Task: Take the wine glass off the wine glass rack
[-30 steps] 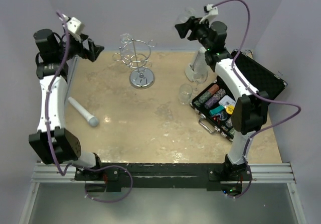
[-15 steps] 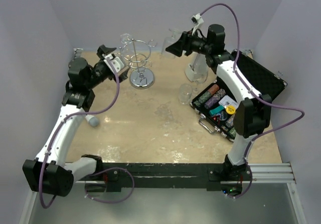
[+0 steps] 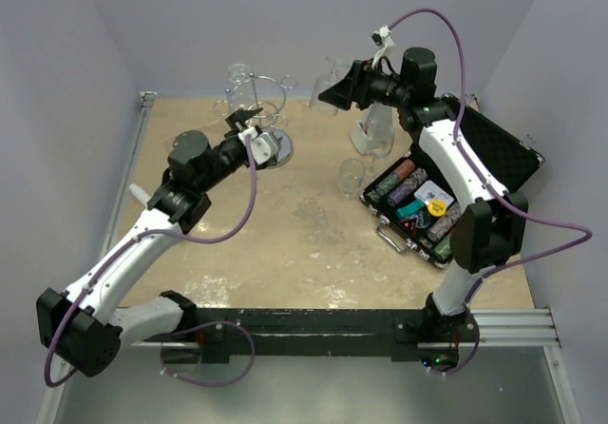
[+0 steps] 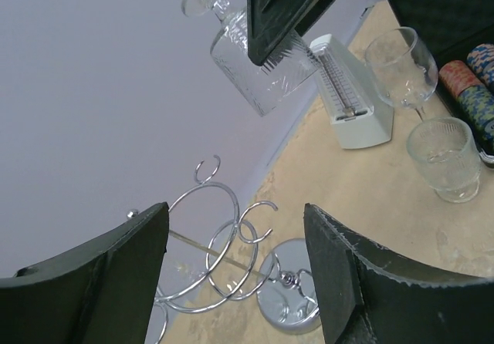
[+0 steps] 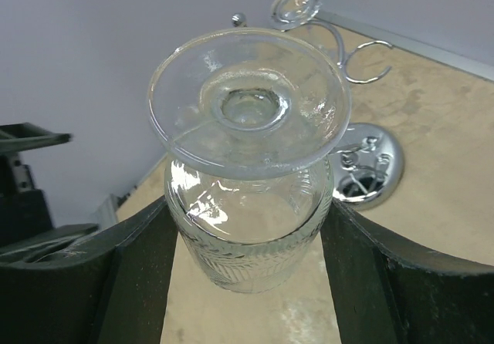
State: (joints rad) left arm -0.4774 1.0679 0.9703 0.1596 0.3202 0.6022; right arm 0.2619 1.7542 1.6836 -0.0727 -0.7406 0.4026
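**Wine glass held in my right gripper, off the rack**

My right gripper (image 5: 248, 232) is closed on the bowl of the wine glass (image 5: 247, 105), one dark finger pressed to each side. The glass is upside down, with its round foot turned toward the wrist camera and a cut pattern round the bowl. It hangs in the air, apart from the wine glass rack (image 5: 370, 159) and to the right of it in the overhead view. The rack's shiny disc base and curled wire arms show behind the glass and below it, on the beige table (image 3: 285, 243).

My left gripper (image 4: 235, 228) is spread wide and has hold of nothing. It sits high and close to the rack on the near left side, pointing at the hoop and curled arms. The wire shows through the gap, beyond the fingers. I cannot tell whether a fingertip touches the wire.

A second glass (image 3: 237, 77) is at the far left of the rack. To the right stand a pale wedge-shaped metronome (image 4: 347, 105), a stemmed glass (image 4: 401, 62) and a small tumbler (image 4: 444, 159). Beside them lies an open black case (image 3: 475, 148) of poker chips.
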